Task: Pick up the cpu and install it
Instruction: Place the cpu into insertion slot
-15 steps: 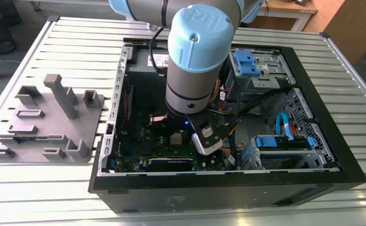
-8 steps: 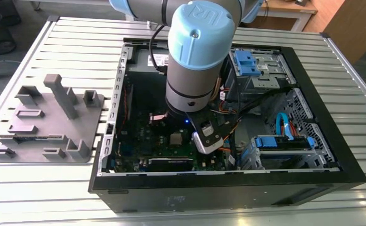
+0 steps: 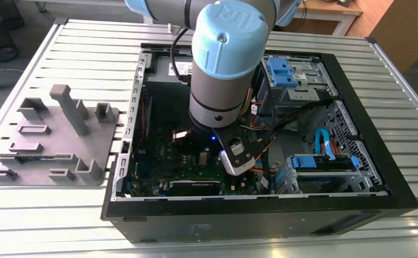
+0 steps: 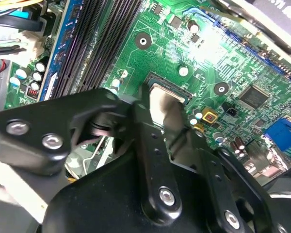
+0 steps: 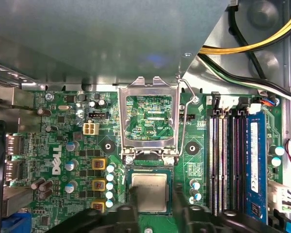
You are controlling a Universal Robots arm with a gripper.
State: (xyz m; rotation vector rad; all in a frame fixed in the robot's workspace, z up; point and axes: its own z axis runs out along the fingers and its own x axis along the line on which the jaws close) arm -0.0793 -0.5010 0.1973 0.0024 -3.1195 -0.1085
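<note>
Jaws were closing on the cpu (image 5: 149,190) at two opposite edges, in both wrist views. The chip sat in the open socket (image 5: 149,169) on the green motherboard (image 5: 63,145), with the hinged plate (image 5: 123,119) flipped up beside it. In the exterior view the arm (image 3: 223,70) reached down into the PC case (image 3: 367,161) on the counter (image 3: 51,215).

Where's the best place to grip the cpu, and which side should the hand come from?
Pinch the small square silver-topped cpu by two opposite thin edges, coming straight down from above. It lies flat in the black socket, so only its edges offer purchase. Choose the pair clear of the open silver hinged plate.
</note>
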